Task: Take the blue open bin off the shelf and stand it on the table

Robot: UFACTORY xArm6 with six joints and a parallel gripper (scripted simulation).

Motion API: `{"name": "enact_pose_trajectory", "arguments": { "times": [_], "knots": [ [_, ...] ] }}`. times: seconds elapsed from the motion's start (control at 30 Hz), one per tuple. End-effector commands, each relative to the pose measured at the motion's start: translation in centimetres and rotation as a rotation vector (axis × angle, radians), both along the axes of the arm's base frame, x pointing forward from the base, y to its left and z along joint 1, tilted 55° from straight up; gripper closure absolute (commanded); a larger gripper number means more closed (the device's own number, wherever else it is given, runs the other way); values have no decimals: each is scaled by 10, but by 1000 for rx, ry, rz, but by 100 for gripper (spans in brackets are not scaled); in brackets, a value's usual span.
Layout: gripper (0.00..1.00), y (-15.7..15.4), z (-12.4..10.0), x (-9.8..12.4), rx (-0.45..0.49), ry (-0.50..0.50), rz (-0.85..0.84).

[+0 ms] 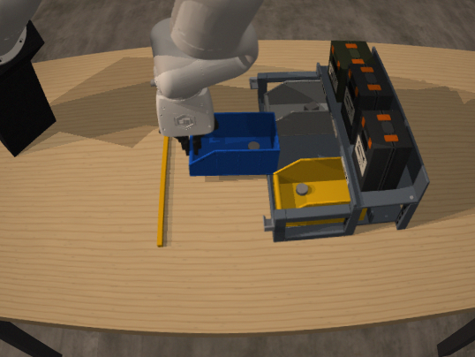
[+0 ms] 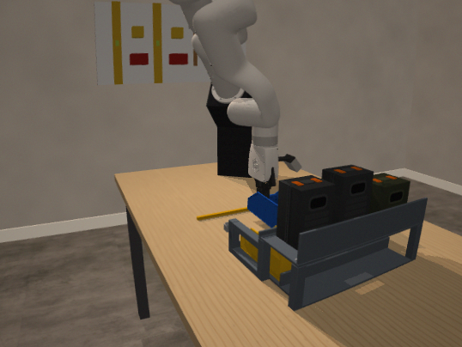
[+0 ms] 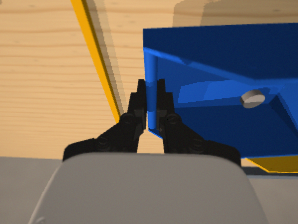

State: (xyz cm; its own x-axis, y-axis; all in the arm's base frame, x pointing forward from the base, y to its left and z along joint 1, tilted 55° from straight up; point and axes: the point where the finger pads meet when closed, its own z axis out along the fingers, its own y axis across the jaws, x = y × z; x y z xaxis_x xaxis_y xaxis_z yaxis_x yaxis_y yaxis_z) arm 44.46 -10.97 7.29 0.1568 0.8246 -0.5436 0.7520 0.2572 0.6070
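Note:
The blue open bin (image 1: 238,155) (image 2: 263,209) (image 3: 220,60) is mostly off the shelf, over the table, but its right end is still over the shelf's front edge. It looks slightly tilted; I cannot tell whether its base touches the table. A grey round part (image 1: 253,145) (image 3: 252,98) lies in it. My gripper (image 1: 192,145) (image 2: 263,189) (image 3: 151,90) is shut on the bin's low front wall, at its left end.
The grey shelf (image 1: 388,194) (image 2: 356,234) stands at the right. It holds a yellow bin (image 1: 318,190) (image 2: 248,250) with a grey part (image 1: 302,189), a grey bin (image 1: 296,94) behind it, and dark boxes (image 1: 381,146) (image 2: 306,208) on top. A thin yellow strip (image 1: 162,194) (image 2: 221,213) (image 3: 95,55) lies left of the blue bin.

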Motion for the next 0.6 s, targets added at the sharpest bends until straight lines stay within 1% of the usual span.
{"name": "enact_pose_trajectory", "arguments": {
  "times": [0.0,0.47,0.57],
  "knots": [
    [100,1,0,0,0,0,1],
    [100,1,0,0,0,1,1],
    [100,-2,-3,3,0,1,1]
  ]
}}
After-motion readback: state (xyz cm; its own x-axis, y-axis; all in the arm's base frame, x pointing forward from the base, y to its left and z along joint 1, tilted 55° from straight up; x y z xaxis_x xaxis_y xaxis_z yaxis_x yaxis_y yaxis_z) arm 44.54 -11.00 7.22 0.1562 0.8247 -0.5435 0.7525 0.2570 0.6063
